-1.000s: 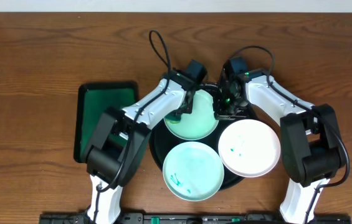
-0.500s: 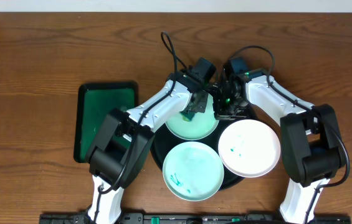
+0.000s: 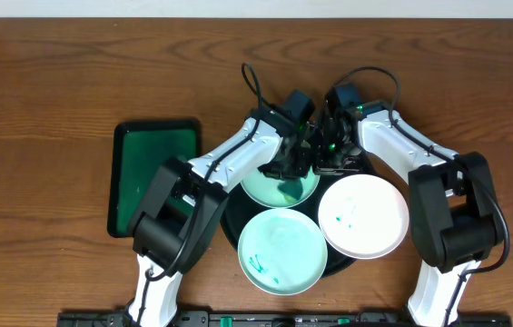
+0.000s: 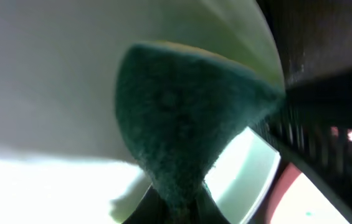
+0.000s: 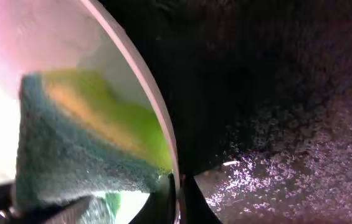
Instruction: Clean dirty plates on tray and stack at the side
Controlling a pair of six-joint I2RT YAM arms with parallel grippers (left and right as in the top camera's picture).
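Left hand [image 3: 288, 170] slid rightward across far mint plate [image 3: 261, 188], clamped on sponge [image 4: 182, 118], right hand [image 3: 325, 166] pinching its rim

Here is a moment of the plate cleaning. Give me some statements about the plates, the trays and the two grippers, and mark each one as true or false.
1. The left gripper holds a sponge on the back mint-green plate. True.
2. The right gripper is open above the white plate. False: it is shut on the rim of the back mint-green plate.
3. All three plates rest on the black tray. True.
4. One plate lies on the green rectangular tray. False: no plate is on it.
5. The front mint-green plate shows teal smears. True.
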